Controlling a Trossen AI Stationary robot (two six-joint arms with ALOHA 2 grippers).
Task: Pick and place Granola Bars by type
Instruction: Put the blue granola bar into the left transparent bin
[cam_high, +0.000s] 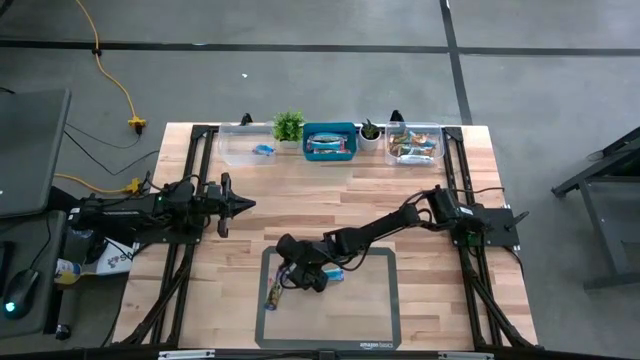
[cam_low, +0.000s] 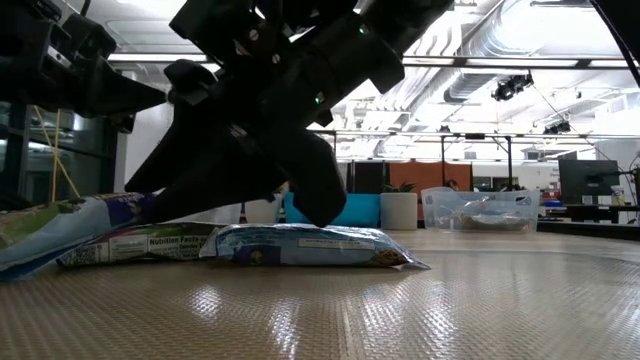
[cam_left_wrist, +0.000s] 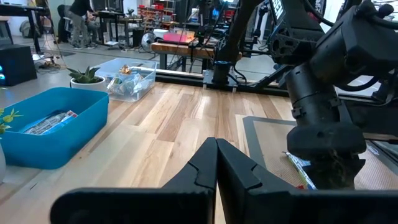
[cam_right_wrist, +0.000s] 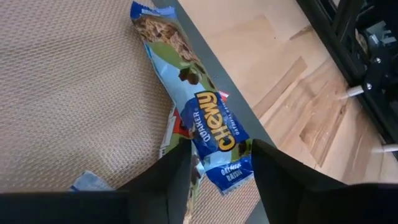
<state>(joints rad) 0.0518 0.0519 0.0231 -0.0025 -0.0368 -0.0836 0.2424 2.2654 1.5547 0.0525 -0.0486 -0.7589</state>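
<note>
The right gripper (cam_right_wrist: 219, 163), fingers spread, straddles the end of a shiny blue wrapped granola bar (cam_right_wrist: 205, 118) lying on another bar at the left edge of the grey woven mat (cam_high: 365, 305), lower centre of the overhead frame. A light-blue wrapped bar lies near the mat's upper edge. The left gripper (cam_high: 243, 205), fingers pressed together, waits at centre left. Along the wooden table's (cam_high: 300, 195) top edge stand a blue plastic bin (cam_high: 330, 141) and two clear plastic bins (cam_high: 248, 143), all holding bars.
</note>
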